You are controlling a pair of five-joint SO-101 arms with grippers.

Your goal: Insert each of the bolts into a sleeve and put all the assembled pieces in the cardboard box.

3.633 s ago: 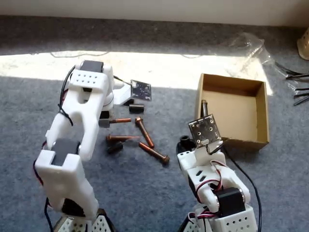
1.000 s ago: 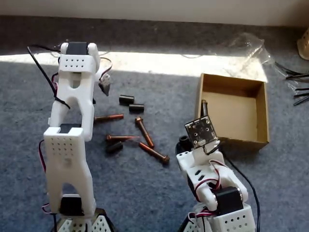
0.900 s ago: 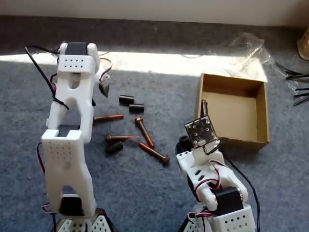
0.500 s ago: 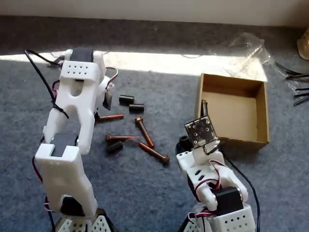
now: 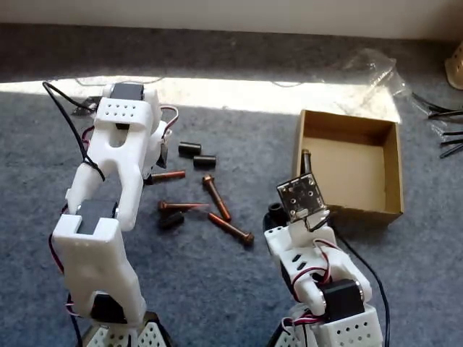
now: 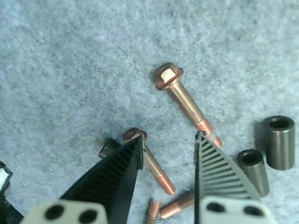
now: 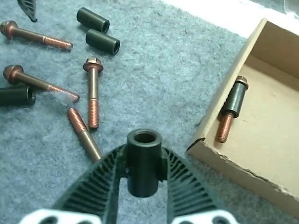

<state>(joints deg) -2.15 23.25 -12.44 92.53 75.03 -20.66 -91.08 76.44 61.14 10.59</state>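
So far one sleeved copper bolt [image 7: 232, 108] lies in the brown cardboard box [image 7: 233, 163]; four loose copper bolts [image 7: 93, 93] await sleeves. My right gripper [image 7: 142, 161] clamps a black metal sleeve [image 7: 144, 154]; my left gripper [image 6: 168, 138] is spread, empty.

Background, off-task items on the floor

Grey short-pile carpet [image 5: 217, 289] covers the whole work surface. A bright sunlit band [image 5: 246, 97] crosses it near the far side, and a pale strip [image 5: 217, 13] runs along the far edge. Crumpled clear plastic wrap [image 5: 372, 65] lies at far right. Thin black strands [image 5: 441, 113] fan in from the right edge just beside it. A tan object [image 5: 456, 65] is cut off there, kind unclear.
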